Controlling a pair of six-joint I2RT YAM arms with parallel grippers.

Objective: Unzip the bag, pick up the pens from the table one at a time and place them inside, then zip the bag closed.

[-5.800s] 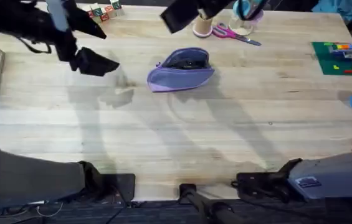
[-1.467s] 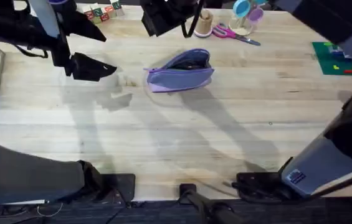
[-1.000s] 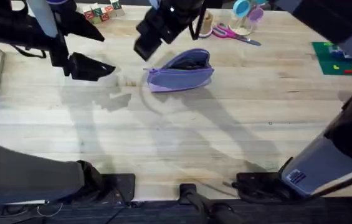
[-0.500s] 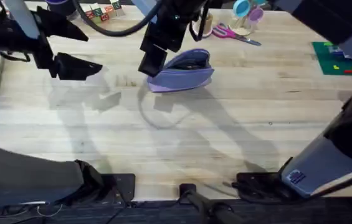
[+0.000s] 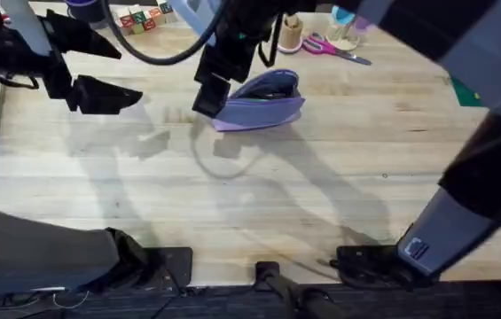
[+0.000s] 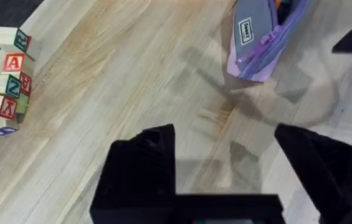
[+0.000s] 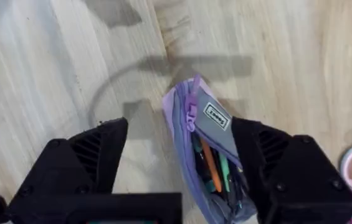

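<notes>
Unzipped bag (image 5: 261,99) with the pens (image 7: 212,169) inside sits far-center on the worktop (image 5: 321,195), right pincer (image 5: 211,92) spread wide at its left end, left pincer (image 5: 99,95) agape far-left.

Lavender fabric bag (image 5: 259,100) on the pale plank table (image 5: 321,195), lying just below and ahead of the right gripper (image 7: 179,180), its near end between that gripper's spread black fingers. Unzipped, mouth gaping, purple zipper pull (image 7: 191,102) hanging at the closed far end beside a small white label (image 7: 216,116). Inside, side by side along the pouch's length: an orange pen (image 7: 208,163) and a green pen (image 7: 224,168), among darker contents. From the left gripper (image 6: 225,180), well apart and ahead, same bag (image 6: 263,37) lying flat, zipper edge facing.
</notes>
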